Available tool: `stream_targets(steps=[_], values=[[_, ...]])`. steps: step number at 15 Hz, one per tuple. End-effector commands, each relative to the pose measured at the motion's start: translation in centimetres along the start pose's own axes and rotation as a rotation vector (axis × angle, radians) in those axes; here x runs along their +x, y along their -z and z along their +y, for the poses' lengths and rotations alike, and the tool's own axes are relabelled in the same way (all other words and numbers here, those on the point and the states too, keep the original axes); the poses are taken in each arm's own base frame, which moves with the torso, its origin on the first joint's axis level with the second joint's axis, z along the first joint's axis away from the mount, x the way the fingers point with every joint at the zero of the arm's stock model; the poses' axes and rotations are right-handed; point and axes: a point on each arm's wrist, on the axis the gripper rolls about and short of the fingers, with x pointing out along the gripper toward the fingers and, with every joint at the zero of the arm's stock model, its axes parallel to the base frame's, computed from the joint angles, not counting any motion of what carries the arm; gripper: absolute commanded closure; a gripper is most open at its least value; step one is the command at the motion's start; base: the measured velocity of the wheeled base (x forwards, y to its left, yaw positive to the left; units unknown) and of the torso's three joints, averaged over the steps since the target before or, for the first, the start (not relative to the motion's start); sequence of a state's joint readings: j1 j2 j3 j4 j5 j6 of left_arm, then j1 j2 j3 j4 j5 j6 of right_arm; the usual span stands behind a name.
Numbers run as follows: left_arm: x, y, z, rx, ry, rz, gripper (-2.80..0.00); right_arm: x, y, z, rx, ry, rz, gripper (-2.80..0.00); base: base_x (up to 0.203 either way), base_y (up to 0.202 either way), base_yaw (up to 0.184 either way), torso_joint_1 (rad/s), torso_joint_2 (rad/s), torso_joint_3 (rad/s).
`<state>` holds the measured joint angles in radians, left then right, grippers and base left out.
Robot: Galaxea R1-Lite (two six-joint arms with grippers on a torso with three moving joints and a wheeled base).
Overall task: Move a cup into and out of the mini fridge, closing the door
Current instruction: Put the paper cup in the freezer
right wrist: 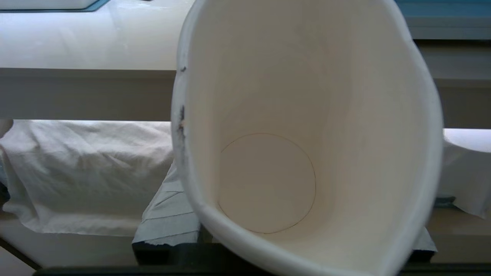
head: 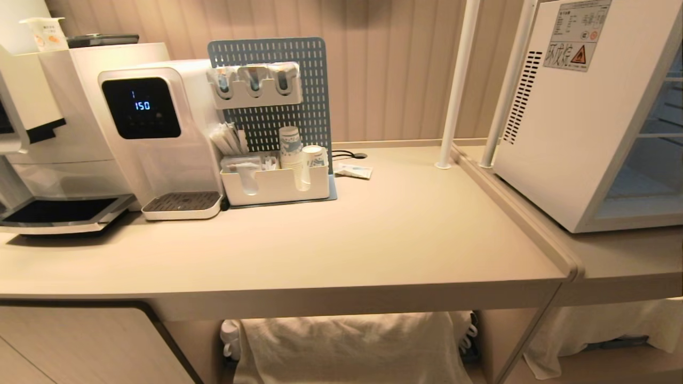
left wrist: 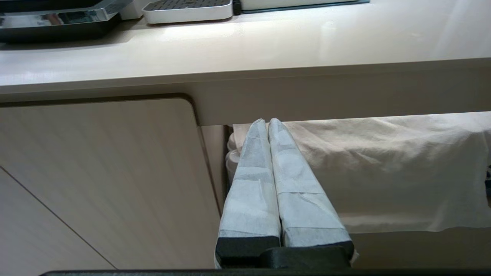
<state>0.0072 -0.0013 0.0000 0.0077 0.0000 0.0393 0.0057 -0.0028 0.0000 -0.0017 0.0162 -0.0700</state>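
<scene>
The cup (right wrist: pixel 307 96) fills the right wrist view, its white inside and round bottom facing the camera. My right gripper (right wrist: pixel 299 184) is shut on it; one tape-wrapped finger (right wrist: pixel 168 214) shows beside its wall. It hangs below the counter edge, in front of a white cloth. My left gripper (left wrist: pixel 267 122) is shut and empty, low before the cabinet front. Neither arm shows in the head view. The mini fridge (head: pixel 565 133) stands on the lower counter at the right. Its door (head: pixel 629 223) appears open, with shelves seen inside.
A water dispenser (head: pixel 155 133) and coffee machine (head: pixel 53 133) stand at the back left. A white organiser (head: pixel 275 184) with stacked cups (head: pixel 291 149) sits before a blue pegboard (head: pixel 267 85). Two white poles (head: pixel 456 85) rise left of the fridge. Cloth (head: pixel 347 346) hangs under the counter.
</scene>
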Motion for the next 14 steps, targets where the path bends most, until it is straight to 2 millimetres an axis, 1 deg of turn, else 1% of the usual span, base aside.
stream_targets(steps=[1, 14], values=[[0.01, 0.0, 0.0, 0.002, 0.0, 0.001, 0.0, 0.02, 0.01, 0.0, 0.0, -0.001, 0.004, 0.0, 0.0, -0.19, -0.003, 0.001, 0.0, 0.003], [0.02, -0.04, 0.01, -0.022, -0.003, -0.004, 0.0, 0.01, -0.05, -0.01, 0.004, 0.002, 0.002, 0.0, 0.0, -0.194, 0.0, 0.002, 0.0, 0.002]])
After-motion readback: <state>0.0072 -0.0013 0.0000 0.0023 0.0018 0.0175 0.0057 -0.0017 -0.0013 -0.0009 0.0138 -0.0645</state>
